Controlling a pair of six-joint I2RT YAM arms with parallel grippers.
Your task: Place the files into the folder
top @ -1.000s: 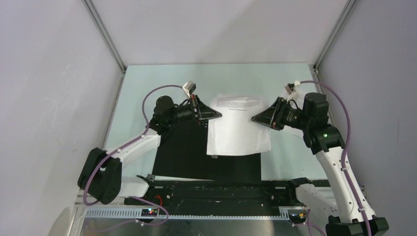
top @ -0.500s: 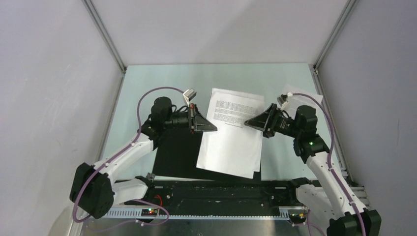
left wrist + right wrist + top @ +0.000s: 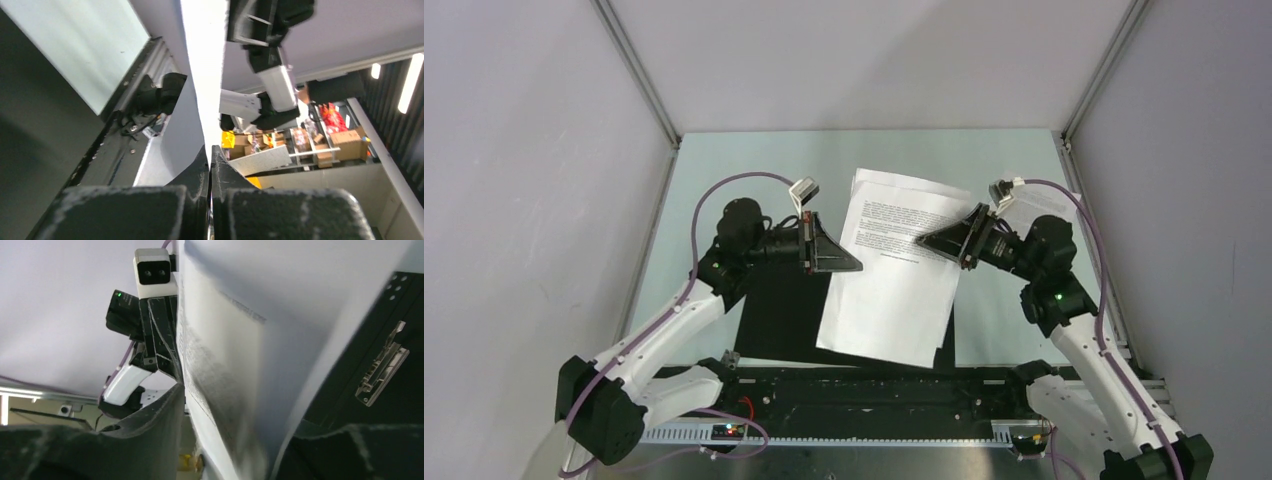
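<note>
The files, white printed sheets, hang tilted between both grippers, their lower part over the open folder, which lies black side up. My left gripper is shut on the sheets' left edge; in the left wrist view the jaws pinch the paper edge-on. My right gripper is over the sheets' right side. In the right wrist view its fingers stand apart with the blurred paper passing between them. The folder's metal clip shows beyond.
Another white sheet lies on the pale green table at the back right, partly under the right arm. Grey enclosure walls stand on three sides. The black base rail runs along the near edge.
My left gripper has moved a little toward the near side. The sheets have flattened and tilted, and my right gripper has barely shifted.
</note>
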